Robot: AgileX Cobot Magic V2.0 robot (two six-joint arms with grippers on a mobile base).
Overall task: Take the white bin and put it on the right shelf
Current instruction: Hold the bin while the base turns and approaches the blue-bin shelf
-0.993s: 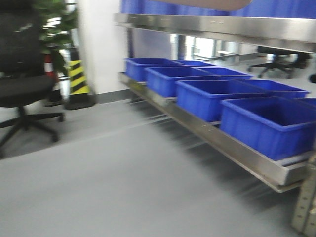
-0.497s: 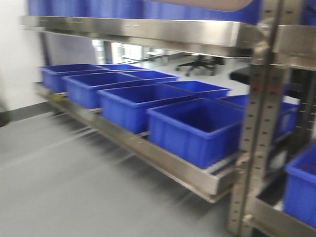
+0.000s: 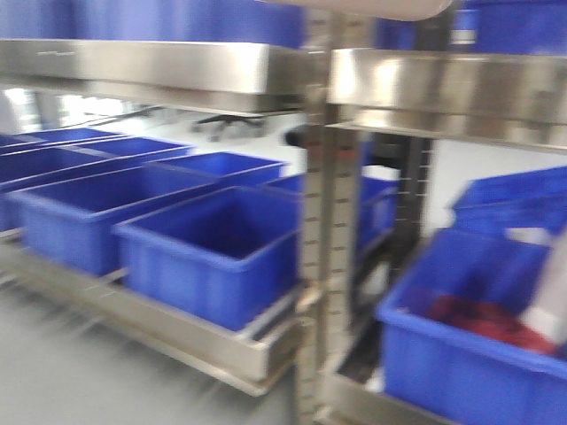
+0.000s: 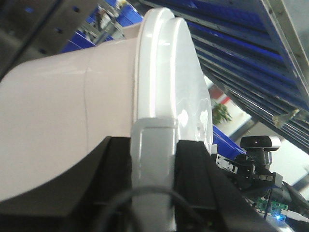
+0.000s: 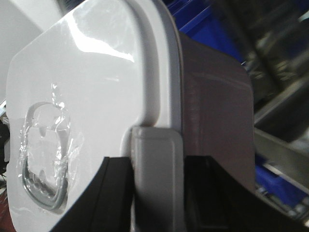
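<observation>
Holding the white bin (image 4: 58,111) between left claw (image 4: 152,159) and right claw (image 5: 157,166)

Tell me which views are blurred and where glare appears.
Front view: motion blur smears the blue crates and right shelf. Left wrist view: white bin sharp, glare along its lid. Right wrist view: strong glare on the lid, background blurred.

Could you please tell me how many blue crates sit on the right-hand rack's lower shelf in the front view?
2: one blue crate in front, holding something red, and another behind it. More may lie beyond the frame's right edge.
</observation>
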